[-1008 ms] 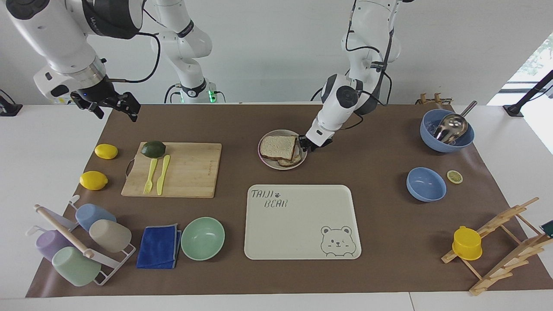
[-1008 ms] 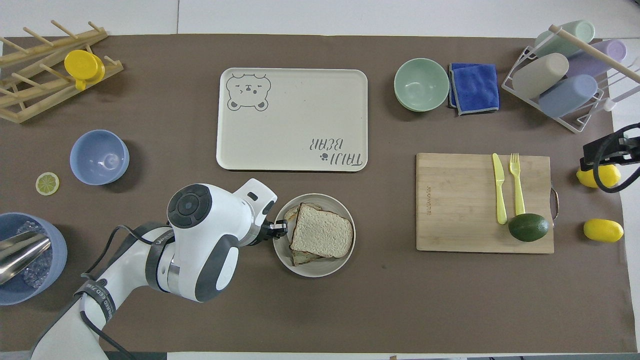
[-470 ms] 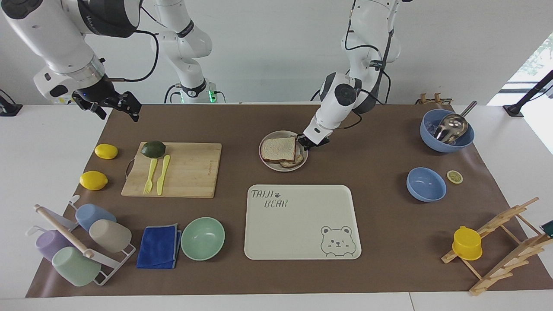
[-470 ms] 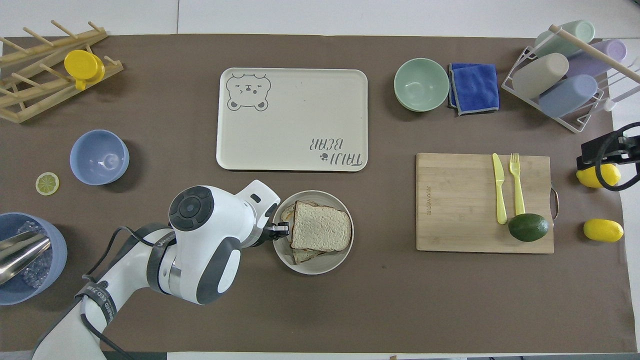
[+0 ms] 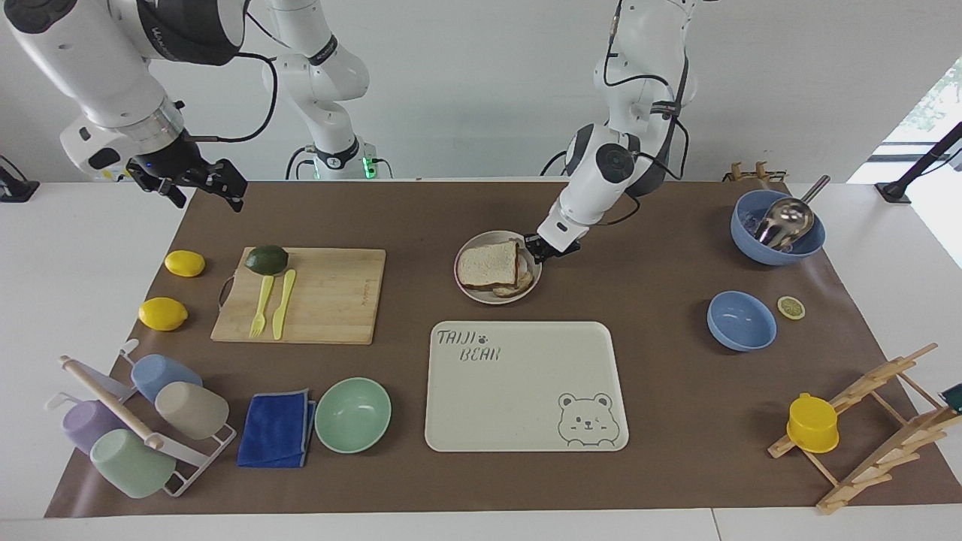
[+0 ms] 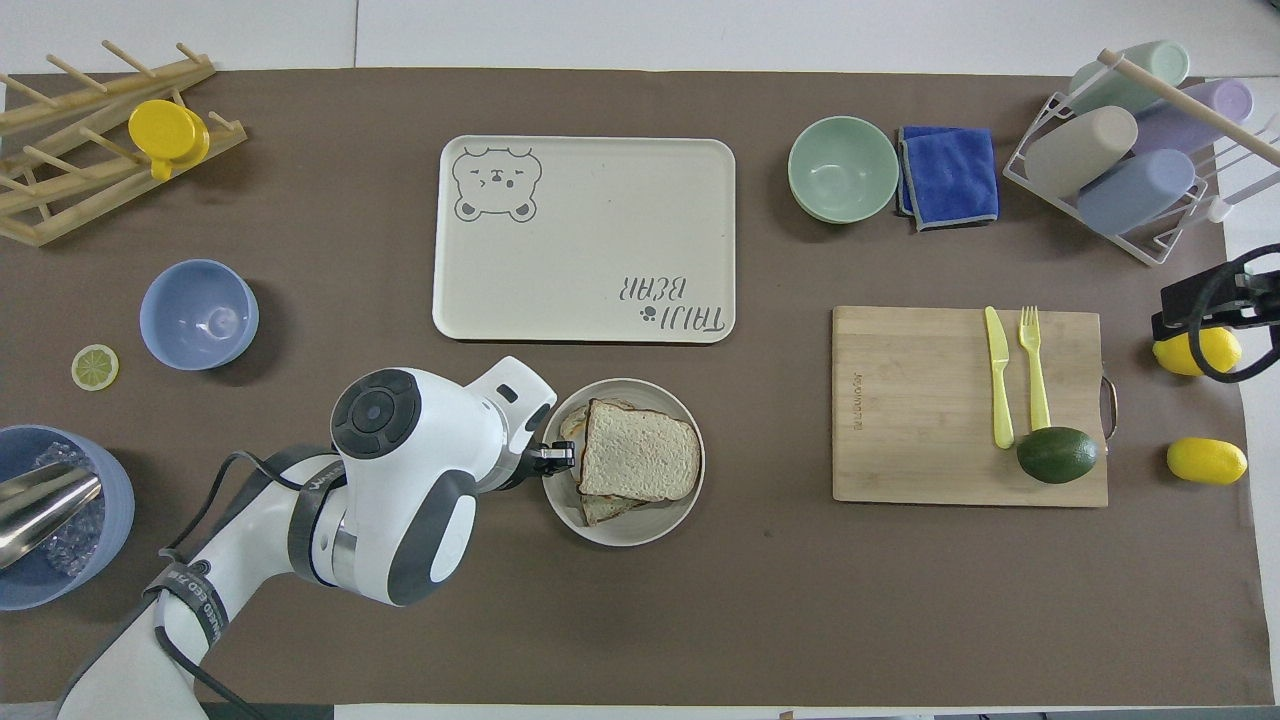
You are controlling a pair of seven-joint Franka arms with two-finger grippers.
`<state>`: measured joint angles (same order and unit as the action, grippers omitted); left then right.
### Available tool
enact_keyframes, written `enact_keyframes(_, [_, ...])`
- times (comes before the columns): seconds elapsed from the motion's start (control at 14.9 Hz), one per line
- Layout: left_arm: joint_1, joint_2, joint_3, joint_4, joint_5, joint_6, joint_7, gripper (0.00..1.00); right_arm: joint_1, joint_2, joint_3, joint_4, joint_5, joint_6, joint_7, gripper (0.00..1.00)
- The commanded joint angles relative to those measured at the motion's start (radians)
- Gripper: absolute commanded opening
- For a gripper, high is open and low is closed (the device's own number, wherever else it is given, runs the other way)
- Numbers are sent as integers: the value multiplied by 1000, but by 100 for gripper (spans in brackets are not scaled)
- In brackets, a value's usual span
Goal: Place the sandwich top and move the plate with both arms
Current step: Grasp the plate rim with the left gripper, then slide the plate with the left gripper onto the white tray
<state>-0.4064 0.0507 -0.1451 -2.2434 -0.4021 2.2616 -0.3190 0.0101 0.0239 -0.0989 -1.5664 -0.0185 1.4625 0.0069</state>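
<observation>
The sandwich top point(image 5: 488, 264) point(image 6: 640, 462) lies flat on the lower slice, on the round beige plate point(image 5: 492, 298) point(image 6: 625, 532). That plate sits between the robots and the bear tray. My left gripper point(image 5: 535, 250) point(image 6: 562, 459) is shut on the plate's rim at the edge toward the left arm's end of the table. The right gripper point(image 5: 204, 197) point(image 6: 1200, 310) hangs open in the air over the mat's corner at the right arm's end, near the lemons, and holds nothing.
The cream bear tray point(image 5: 526, 387) point(image 6: 585, 240) lies just past the plate, farther from the robots. A wooden cutting board point(image 5: 323, 300) carries an avocado, a fork and a knife. A mint bowl point(image 5: 352, 415), two blue bowls point(image 5: 741, 321) and two lemons point(image 5: 162, 313) stand around.
The left gripper closed on the plate's rim, and the plate with the sandwich shifted slightly away from the robots, toward the tray. The right arm barely moved.
</observation>
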Motion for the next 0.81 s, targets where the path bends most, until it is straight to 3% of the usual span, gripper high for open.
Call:
enact_keyframes(0.0, [72, -19, 2, 99, -64, -137, 57, 0, 5, 4, 4, 11, 15, 2, -27, 100])
enact_keyframes(0.27, [138, 30, 6, 221, -96, -177, 54, 0, 5, 1, 4, 9, 17, 2, -30, 100])
enact_keyframes(0.74, [198, 345, 12, 617, -92, -238, 34, 0, 5, 1, 4, 9, 15, 1, -30, 100])
